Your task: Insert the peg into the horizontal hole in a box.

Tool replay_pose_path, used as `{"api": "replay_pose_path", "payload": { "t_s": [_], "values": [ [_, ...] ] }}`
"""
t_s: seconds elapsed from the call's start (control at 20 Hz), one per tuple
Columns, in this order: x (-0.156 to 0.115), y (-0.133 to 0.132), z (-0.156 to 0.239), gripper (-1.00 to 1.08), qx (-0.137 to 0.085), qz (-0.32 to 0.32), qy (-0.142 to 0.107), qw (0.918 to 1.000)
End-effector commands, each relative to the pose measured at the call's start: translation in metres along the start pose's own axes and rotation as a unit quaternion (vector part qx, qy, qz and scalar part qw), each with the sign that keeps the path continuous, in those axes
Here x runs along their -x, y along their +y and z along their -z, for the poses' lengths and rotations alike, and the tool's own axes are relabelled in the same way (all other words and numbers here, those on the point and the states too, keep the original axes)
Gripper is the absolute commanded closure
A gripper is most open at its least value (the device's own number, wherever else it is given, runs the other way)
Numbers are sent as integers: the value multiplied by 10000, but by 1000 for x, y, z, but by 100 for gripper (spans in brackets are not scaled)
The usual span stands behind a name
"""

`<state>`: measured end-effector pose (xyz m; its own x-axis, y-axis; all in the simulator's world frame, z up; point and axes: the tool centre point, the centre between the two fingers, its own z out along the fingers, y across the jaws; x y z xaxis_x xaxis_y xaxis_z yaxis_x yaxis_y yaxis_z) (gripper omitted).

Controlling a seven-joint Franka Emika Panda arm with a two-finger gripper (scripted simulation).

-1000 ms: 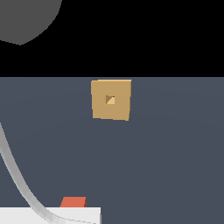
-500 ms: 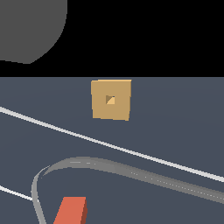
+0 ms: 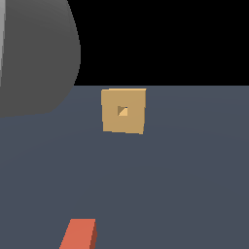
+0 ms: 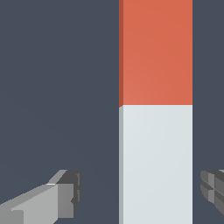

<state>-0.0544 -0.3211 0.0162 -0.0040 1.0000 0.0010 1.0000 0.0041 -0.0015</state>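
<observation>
A flat, dark blue-grey table (image 3: 185,170) fills the lower two thirds of the exterior view, with plain black above its far edge. A large, blurred grey rounded shape (image 3: 34,53), very close to the camera, covers the upper corner on the exterior view's left; what it is cannot be told for certain. Near the far edge of the table, about the middle of the view, stands the box (image 3: 123,111), a tan square block facing the camera, with the hole (image 3: 122,111), a small square opening shaded dark and light tan, at the centre of its face. Nothing lies on the table between the box and the near edge except the peg (image 3: 80,234), whose orange-red end shows at the bottom of the exterior view, left of centre and well apart from the box, cut off by the picture's edge. In the wrist view the peg (image 4: 155,109) lies flat on the table as a long square bar, one half orange-red and the other half pale grey-white. The gripper (image 4: 140,194) straddles the pale half: its jaws are spread wide, with one grey finger (image 4: 57,199) on one side of the bar and the other on the opposite side, each separated from the peg by a strip of bare table, neither touching it.
</observation>
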Motion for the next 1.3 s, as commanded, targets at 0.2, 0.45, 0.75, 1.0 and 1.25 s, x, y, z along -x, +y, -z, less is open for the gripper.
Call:
{"api": "replay_pose_path", "payload": {
  "t_s": [0.2, 0.45, 0.75, 1.0, 1.25],
  "values": [
    [1, 1, 0, 108, 8, 0, -4, 10000],
    [1, 1, 0, 108, 8, 0, -4, 10000],
    [-6, 0, 1, 108, 6, -14, -3, 10000],
    [-25, -1, 5, 108, 7, -63, -3, 10000],
    [-59, -3, 12, 108, 7, -153, -3, 9999]
  ]
}}
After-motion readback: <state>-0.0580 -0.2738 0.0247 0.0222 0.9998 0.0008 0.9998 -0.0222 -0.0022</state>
